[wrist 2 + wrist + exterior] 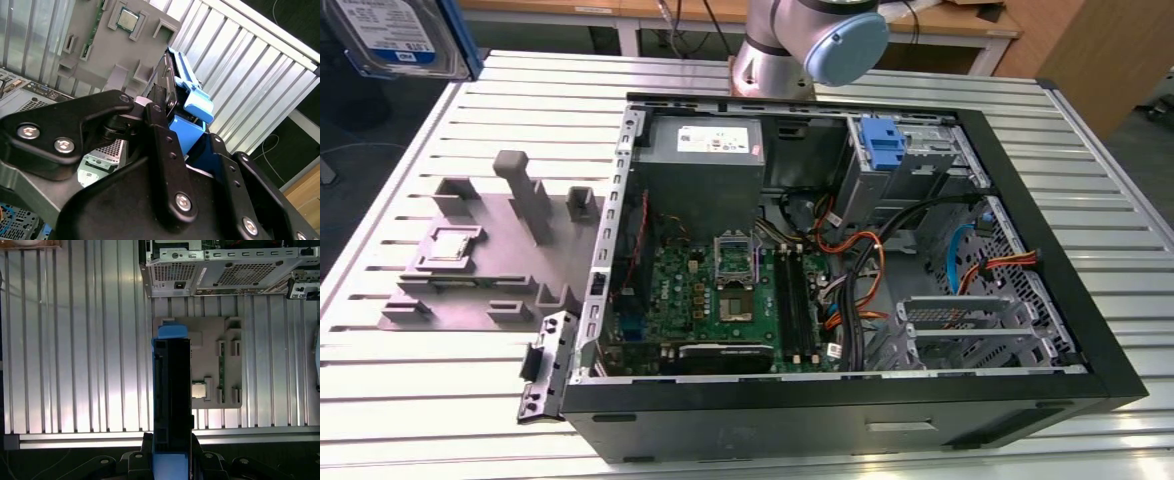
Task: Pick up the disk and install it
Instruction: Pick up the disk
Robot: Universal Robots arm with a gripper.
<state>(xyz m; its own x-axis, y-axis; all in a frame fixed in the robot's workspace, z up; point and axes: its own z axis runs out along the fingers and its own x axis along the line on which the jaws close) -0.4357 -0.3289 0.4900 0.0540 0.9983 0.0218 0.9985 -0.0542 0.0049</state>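
The tool [170, 452] was clamped on the hard drive [172, 385], held edge-on above the slatted tabletop [75, 365], so a steady, untilted carry clear of the computer case [827, 425] seemed wise.

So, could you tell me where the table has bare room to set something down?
Bare slats of the table lie toward the camera from the grey fixture plate, and in a strip at the exterior view's right of the computer case. Inside the case it is crowded with the motherboard and cables. The jaws hold the disk off the table.
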